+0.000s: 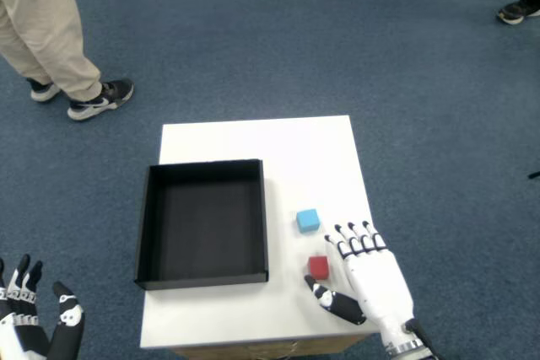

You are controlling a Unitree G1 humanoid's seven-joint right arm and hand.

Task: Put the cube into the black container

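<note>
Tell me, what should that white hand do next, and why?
Probably close the right hand on the red cube. The hand lies open on the white table, its thumb just below the cube; both it and the blue cube sit outside the empty black container.

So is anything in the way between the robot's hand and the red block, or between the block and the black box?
Nothing visible. The right hand is open beside the red block, thumb near it. Bare table lies between the block and the black box. The blue block sits off to the side.
</note>
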